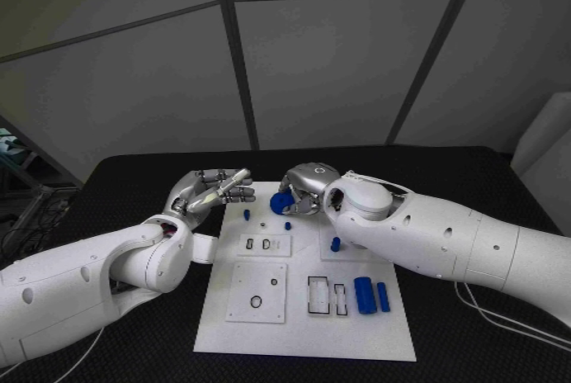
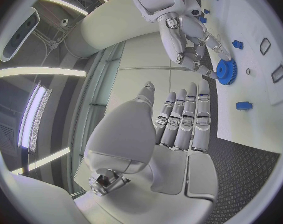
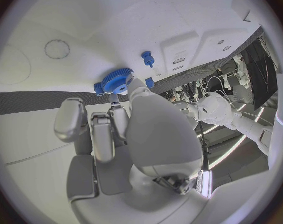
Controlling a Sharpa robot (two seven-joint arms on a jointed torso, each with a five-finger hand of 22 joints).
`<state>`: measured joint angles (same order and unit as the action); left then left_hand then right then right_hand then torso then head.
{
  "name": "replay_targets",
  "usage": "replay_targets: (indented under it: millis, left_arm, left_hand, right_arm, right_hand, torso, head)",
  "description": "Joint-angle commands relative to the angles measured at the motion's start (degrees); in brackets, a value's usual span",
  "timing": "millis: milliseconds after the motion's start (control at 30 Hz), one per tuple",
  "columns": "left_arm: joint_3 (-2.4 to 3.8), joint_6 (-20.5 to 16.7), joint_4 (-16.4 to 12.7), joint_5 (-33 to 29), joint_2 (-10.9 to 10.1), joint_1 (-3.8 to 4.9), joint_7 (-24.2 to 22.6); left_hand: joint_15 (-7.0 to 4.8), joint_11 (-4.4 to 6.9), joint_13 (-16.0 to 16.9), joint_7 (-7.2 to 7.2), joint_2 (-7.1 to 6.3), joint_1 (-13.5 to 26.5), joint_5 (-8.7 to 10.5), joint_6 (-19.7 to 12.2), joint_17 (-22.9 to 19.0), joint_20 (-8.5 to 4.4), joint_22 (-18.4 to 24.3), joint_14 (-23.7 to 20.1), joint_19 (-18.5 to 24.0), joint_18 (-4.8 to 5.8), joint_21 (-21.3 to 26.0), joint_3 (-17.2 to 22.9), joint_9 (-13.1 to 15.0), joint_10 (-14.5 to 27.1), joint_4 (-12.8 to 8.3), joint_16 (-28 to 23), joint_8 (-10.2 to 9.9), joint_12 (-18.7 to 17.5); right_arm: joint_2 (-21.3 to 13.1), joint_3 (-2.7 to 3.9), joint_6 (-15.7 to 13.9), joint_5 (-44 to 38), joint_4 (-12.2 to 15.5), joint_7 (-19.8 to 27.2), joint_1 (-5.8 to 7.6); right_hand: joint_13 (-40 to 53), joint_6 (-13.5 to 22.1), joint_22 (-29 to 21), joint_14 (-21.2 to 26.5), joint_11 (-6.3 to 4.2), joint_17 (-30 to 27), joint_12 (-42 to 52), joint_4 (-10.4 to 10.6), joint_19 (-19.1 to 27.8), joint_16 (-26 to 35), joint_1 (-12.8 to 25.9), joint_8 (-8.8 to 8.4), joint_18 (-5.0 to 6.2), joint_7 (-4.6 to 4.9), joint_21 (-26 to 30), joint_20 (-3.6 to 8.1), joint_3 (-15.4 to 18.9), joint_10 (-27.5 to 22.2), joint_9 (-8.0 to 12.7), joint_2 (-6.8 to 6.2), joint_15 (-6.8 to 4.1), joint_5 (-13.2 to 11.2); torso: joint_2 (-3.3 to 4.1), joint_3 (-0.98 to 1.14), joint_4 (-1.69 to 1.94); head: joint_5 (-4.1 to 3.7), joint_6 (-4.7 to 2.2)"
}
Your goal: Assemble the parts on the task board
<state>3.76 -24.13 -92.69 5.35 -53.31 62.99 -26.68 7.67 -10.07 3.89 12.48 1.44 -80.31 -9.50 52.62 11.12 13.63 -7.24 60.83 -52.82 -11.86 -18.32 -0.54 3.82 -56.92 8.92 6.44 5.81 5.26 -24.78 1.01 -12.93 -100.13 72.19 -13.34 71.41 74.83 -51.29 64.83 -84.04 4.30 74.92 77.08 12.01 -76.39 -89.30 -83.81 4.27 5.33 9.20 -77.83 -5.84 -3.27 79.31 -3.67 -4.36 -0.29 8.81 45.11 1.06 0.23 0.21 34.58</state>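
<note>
Two hands work at the far end of the white task board [image 1: 307, 329]. The right hand [image 1: 307, 187] is curled down over a blue gear [image 1: 282, 203], its fingertips [image 3: 130, 82] pinching the toothed wheel, which sits on the board near its far edge. The right wrist view shows the gear against the board's surface, with a small blue peg [image 3: 146, 58] standing just beyond it. The left hand [image 1: 212, 190] hovers beside the board's far left corner, holding nothing, its fingers [image 2: 186, 115] stretched out straight and close together, pointing toward the gear [image 2: 226, 72].

Nearer the robot, the board carries a few more blue parts: a small peg [image 1: 247, 213] close to the left hand, another short piece [image 1: 336, 244] beside the right forearm, and two blue cylinders [image 1: 372, 295] lying side by side next to the rectangular slots [image 1: 327, 295] at the near right. A black table [image 1: 143, 172] lies under everything.
</note>
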Motion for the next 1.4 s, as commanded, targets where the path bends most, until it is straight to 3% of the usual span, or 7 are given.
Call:
replay_targets:
  millis: [33, 267, 400, 533, 933, 1200, 1400]
  left_arm:
    - [0.06, 0.63, -0.05, 0.36, 0.11, 0.11, -0.31]
    - [0.06, 0.61, -0.11, 0.36, 0.06, 0.11, -0.29]
    - [0.06, 0.6, -0.12, 0.36, 0.04, 0.11, -0.26]
    - [0.06, 0.63, -0.05, 0.36, 0.09, 0.11, -0.22]
    - [0.06, 0.7, 0.07, 0.36, 0.16, 0.11, -0.18]
    - [0.06, 0.78, 0.2, 0.36, 0.0, 0.1, -0.27]
    - [0.05, 0.82, 0.46, 0.36, -0.18, 0.09, -0.29]
  left_hand:
    - [-0.03, -0.2, -0.08, 0.48, 0.34, -0.2, 0.19, 0.09, 0.07, 0.01, 0.06, -0.3, -0.2, 1.41, 0.36, 0.08, -0.07, -0.01, -0.28, -0.12, -0.32, -0.17]
    - [0.0, -0.22, -0.07, 0.51, 0.39, -0.32, 0.21, 0.09, 0.13, 0.02, 0.11, -0.34, -0.2, 1.41, 0.42, 0.15, -0.07, 0.0, -0.44, -0.28, -0.41, -0.25]
    - [0.0, -0.22, -0.07, 0.52, 0.4, -0.34, 0.2, 0.09, 0.14, 0.02, 0.12, -0.34, -0.2, 1.41, 0.43, 0.17, -0.07, 0.01, -0.45, -0.3, -0.42, -0.27]
    - [0.0, -0.23, -0.07, 0.52, 0.41, -0.34, 0.21, 0.09, 0.15, 0.03, 0.12, -0.34, -0.2, 1.41, 0.43, 0.17, -0.07, 0.02, -0.46, -0.31, -0.43, -0.27]
    - [0.0, -0.23, -0.07, 0.52, 0.41, -0.34, 0.21, 0.09, 0.15, 0.03, 0.12, -0.34, -0.2, 1.41, 0.43, 0.17, -0.07, 0.02, -0.46, -0.31, -0.43, -0.27]
    - [0.01, -0.25, -0.07, 0.56, 0.45, -0.36, 0.2, 0.07, 0.18, 0.03, 0.14, -0.35, -0.21, 1.41, 0.46, 0.2, -0.07, 0.05, -0.49, -0.37, -0.47, -0.32]
    - [0.01, -0.25, -0.07, 0.56, 0.45, -0.36, 0.2, 0.07, 0.18, 0.03, 0.14, -0.35, -0.21, 1.41, 0.46, 0.2, -0.07, 0.05, -0.49, -0.37, -0.47, -0.32]
  right_arm:
    - [0.0, -0.08, 1.01, 0.07, 0.01, -0.03, 0.03]
    - [-0.24, -0.16, 2.06, 1.32, 0.09, -0.28, 0.03]
    - [-0.37, -0.17, 2.21, 2.31, -0.06, -0.86, 0.03]
    - [-0.46, -0.17, 1.99, 2.9, -0.34, -1.32, 0.03]
    - [-2.26, -0.17, 0.32, 3.61, 1.74, -1.47, 0.03]
    - [-8.49, -0.15, -7.9, 5.45, 7.47, -0.2, 0.0]
    - [-15.85, -0.12, -12.61, 13.35, 12.63, 5.3, 0.01]
  right_hand:
    - [-0.08, 0.55, -0.03, -5.7, 0.03, 13.92, -0.37, 0.24, -0.02, -0.26, 0.89, -0.42, -0.34, 0.05, 0.21, -0.37, 0.27, -0.55, -0.03, 0.1, 0.39, -0.26]
    - [0.05, -0.91, 0.0, -5.74, 0.09, 14.11, -0.3, 1.41, -0.02, -0.33, 2.84, 0.06, -0.33, 0.07, 0.2, -0.47, 0.33, -0.52, -0.37, 0.35, 0.47, 0.68]
    - [0.22, -0.83, 0.22, -5.87, 0.39, 14.66, -0.18, 4.5, -0.14, -0.54, 8.18, -0.26, -0.38, 0.3, 0.08, -0.63, 0.72, -0.48, -0.3, 2.15, 0.66, 5.7]
    - [0.45, -0.81, 0.48, -5.96, 0.59, 15.04, 0.01, 4.65, -0.27, -0.69, 12.05, -0.32, -0.42, 0.58, -0.07, -0.84, 0.87, -0.4, -0.3, 3.57, 0.9, 8.31]
    - [0.85, -1.16, 1.12, -5.96, 0.63, 15.08, 0.35, 4.29, -0.6, -0.7, 12.17, -0.19, -0.53, 0.63, -0.42, -0.93, 0.33, -0.16, -0.36, 3.66, 0.97, 9.87]
    - [0.9, -0.1, 0.91, -5.96, 0.72, 15.08, 0.31, 2.93, -0.43, -0.7, 9.41, -0.62, -0.49, 0.81, -0.34, -1.0, -1.3, -0.3, -0.17, 3.02, 1.04, 11.19]
    - [0.19, -0.32, -0.98, -5.65, 0.71, 13.8, -0.46, 1.85, 0.72, -0.19, 6.93, -0.36, -0.11, 0.83, 0.7, -1.03, -2.33, -0.94, -0.3, 1.39, 1.04, 8.95]
  torso:
    - [0.02, 0.01, 0.05]
    - [0.0, -0.01, 0.01]
    - [0.01, 0.02, -0.02]
    - [0.0, 0.05, -0.02]
    - [-0.05, 0.08, -0.07]
    - [-0.2, 0.19, -0.35]
    - [-0.57, 0.6, -1.06]
  head:
    - [0.0, -0.04]
    - [0.02, -0.03]
    - [0.08, 0.01]
    - [0.05, 0.02]
    - [0.05, 0.1]
    - [-0.11, -0.35]
    - [0.17, -0.52]
